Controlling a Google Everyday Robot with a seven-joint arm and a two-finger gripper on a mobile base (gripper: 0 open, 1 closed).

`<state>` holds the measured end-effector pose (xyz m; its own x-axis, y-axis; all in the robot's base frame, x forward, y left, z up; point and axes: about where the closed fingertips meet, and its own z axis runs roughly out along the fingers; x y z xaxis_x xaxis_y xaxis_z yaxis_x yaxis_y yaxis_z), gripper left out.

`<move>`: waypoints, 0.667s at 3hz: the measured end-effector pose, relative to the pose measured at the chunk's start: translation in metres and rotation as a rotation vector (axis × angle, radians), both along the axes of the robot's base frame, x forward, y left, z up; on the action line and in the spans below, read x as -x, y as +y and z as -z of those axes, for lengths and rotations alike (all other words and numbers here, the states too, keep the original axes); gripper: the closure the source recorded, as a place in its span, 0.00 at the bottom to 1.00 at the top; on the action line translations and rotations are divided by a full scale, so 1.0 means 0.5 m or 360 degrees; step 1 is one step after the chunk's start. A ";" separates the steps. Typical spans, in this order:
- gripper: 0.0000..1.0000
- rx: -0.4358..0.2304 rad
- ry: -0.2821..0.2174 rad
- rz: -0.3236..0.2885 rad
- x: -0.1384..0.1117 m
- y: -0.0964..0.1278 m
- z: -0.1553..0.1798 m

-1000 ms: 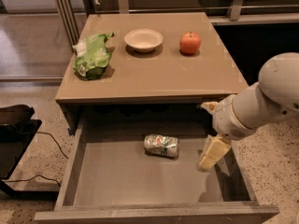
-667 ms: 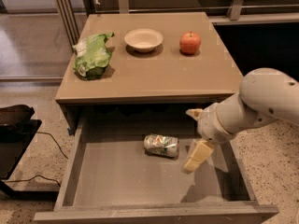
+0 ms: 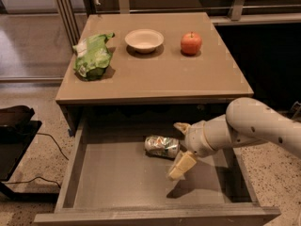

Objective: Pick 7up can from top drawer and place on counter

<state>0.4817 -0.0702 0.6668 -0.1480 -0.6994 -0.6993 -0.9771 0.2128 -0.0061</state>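
Camera view, looking down on the cabinet from the front.

- Counter (image 3: 155, 76): 3 items along its back half. Green chip bag (image 3: 93, 55) at the left, white bowl (image 3: 144, 40) in the middle, orange-red apple (image 3: 191, 43) at the right. All 3 stand apart from each other.
- Drawer (image 3: 117, 185): pulled well out below the counter's front edge, flat bottom exposed.
- Can (image 3: 160, 146): lies on its side on the drawer bottom, toward the back and a little right of centre, long axis running left-right. Sides dented. It is the only loose item in the drawer.
- Arm (image 3: 256, 126): white, comes in from the right edge and reaches over the drawer's right wall.
- Gripper (image 3: 175, 149): inside the drawer, at the can's right end. Its 2 cream fingers (image 3: 182, 165) are spread wide, 1 behind the can's end and 1 in front of it. Nothing is clamped between them. The front finger casts a shadow on the drawer bottom. Whether either finger touches the can: cannot tell.
- Left of the cabinet: dark object (image 3: 14, 126) on the speckled floor (image 3: 33, 159), with a thin cable beside it.
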 end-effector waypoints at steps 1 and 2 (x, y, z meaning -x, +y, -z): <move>0.00 -0.0062 -0.0112 0.0057 -0.012 0.027 0.034; 0.00 0.0001 -0.0218 0.0133 -0.036 0.045 0.079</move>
<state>0.4997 -0.0479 0.6273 -0.1091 -0.6889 -0.7166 -0.9459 0.2935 -0.1381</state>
